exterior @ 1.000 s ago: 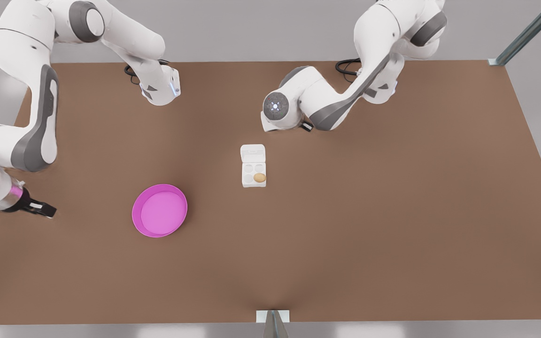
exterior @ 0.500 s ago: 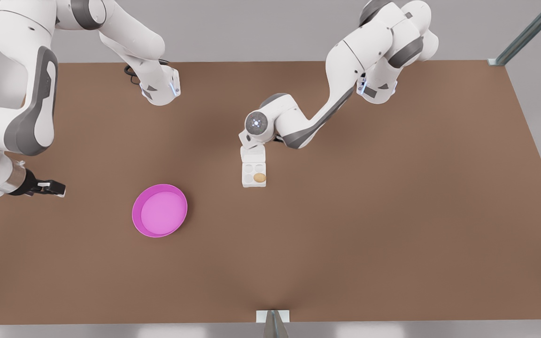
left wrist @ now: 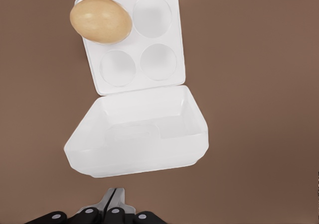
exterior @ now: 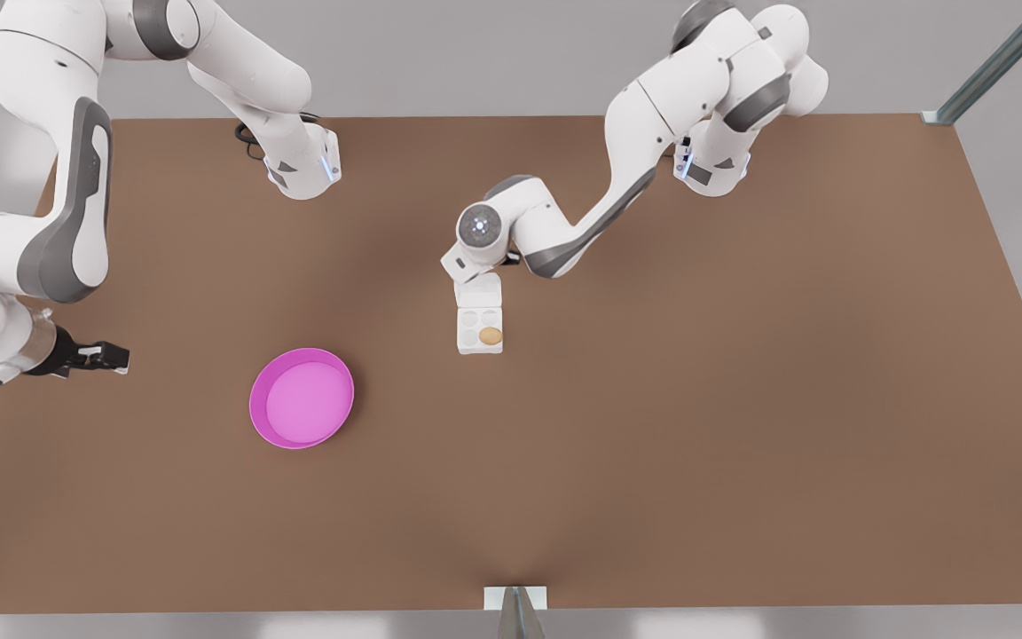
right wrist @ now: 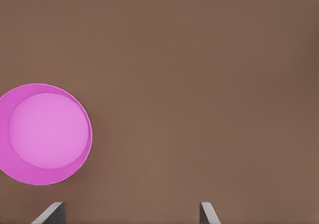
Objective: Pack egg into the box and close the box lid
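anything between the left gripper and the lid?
Nothing visible. The left gripper, fingers together, sits just behind the raised outer edge of the open lid, with bare table between them. The egg already sits in a well of the box. The right gripper waits, open, beside the dish.
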Tool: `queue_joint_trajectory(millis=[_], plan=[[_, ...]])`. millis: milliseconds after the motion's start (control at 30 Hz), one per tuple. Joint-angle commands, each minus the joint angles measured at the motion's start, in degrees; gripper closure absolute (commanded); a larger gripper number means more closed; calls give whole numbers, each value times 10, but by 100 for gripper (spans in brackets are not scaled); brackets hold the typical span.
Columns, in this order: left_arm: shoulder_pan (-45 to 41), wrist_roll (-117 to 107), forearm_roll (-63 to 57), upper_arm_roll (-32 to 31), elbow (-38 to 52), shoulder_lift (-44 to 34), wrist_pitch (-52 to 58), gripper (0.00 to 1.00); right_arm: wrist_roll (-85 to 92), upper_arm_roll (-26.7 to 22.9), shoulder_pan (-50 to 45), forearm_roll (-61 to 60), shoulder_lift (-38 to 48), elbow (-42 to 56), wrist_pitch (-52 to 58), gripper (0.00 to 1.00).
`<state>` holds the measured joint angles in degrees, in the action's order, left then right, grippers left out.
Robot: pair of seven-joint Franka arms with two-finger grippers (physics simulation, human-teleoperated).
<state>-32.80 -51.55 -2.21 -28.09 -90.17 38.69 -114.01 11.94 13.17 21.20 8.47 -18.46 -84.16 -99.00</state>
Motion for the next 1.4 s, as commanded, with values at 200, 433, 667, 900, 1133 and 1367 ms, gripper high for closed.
queue_joint_trajectory(millis=[200,433,667,900,1133,1367], plan=[[4,-86,-10,4,18,20,-34,79,43,0,1,1,-4,-7,-18,0],[11,-85,-6,4,44,21,-32,79,43,0,1,0,-3,-13,-22,0],[5,-87,-17,14,153,92,-32,79,43,-1,1,1,-8,-13,-29,0],[240,71,-11,-5,327,40,367,67,43,-1,1,1,-8,-13,-28,0],[360,467,-99,119,25,-306,269,0,-8,0,0,-3,-8,-12,-23,0],[325,466,-20,182,90,-277,331,0,-4,0,0,-3,-6,-12,-22,0]])
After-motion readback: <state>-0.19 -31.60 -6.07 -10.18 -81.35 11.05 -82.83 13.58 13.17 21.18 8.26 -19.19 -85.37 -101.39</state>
